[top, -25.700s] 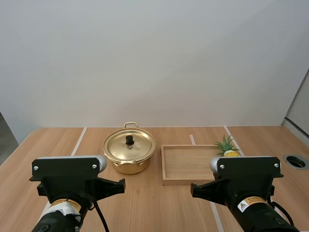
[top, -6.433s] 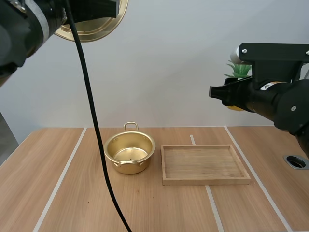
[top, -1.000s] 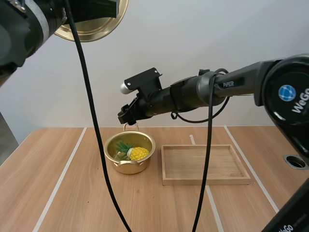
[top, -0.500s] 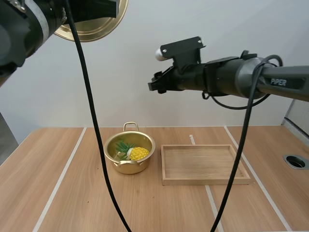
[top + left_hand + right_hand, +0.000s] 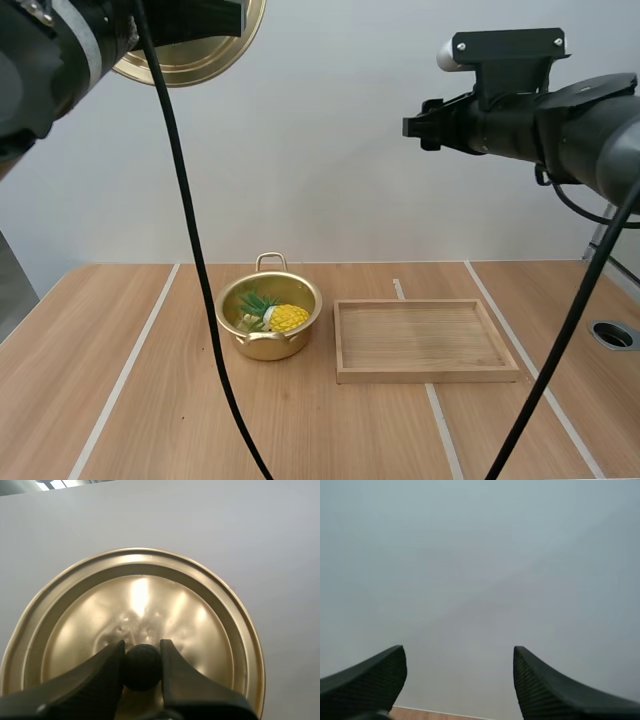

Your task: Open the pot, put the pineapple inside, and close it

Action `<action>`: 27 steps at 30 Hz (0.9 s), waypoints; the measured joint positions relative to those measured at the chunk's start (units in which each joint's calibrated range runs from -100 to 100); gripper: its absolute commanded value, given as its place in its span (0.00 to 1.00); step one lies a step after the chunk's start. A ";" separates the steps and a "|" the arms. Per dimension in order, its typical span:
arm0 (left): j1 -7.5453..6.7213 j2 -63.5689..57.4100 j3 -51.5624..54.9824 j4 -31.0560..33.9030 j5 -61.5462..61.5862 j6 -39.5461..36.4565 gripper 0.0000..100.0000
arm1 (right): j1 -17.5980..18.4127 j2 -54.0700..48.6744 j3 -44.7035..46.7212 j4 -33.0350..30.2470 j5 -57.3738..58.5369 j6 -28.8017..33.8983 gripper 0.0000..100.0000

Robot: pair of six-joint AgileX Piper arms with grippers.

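The gold pot [image 5: 268,318] stands uncovered on the table, left of the tray. A yellow pineapple [image 5: 286,317] with green leaves lies inside it. Its gold lid [image 5: 195,52] hangs high at the upper left, held by my left arm. In the left wrist view my left gripper [image 5: 141,659] is shut on the lid's black knob [image 5: 142,666], and the lid [image 5: 200,630] spreads out behind it. My right gripper [image 5: 412,127] is raised high at the right, far above the tray. Its fingers [image 5: 375,677] stand wide apart with nothing between them.
A wooden tray [image 5: 424,338] lies to the right of the pot with nothing in it. A round grommet hole [image 5: 613,334] sits at the table's right edge. Pale lines run across the wooden tabletop [image 5: 130,400].
My right arm has drawn back from above the pot, rising and moving right. The pineapple stays in the pot. My left arm still holds the lid in place.
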 measured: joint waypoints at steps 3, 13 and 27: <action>0.00 0.00 0.00 0.00 0.00 0.00 0.00 | -0.68 -1.88 0.00 -5.36 2.74 4.31 1.00; 0.00 0.00 0.00 0.00 0.00 0.00 0.00 | -0.83 -12.17 0.00 -18.34 4.19 13.54 0.67; 0.00 0.00 0.00 0.00 0.00 0.00 0.00 | -0.83 -13.75 0.00 -35.04 14.05 27.33 0.00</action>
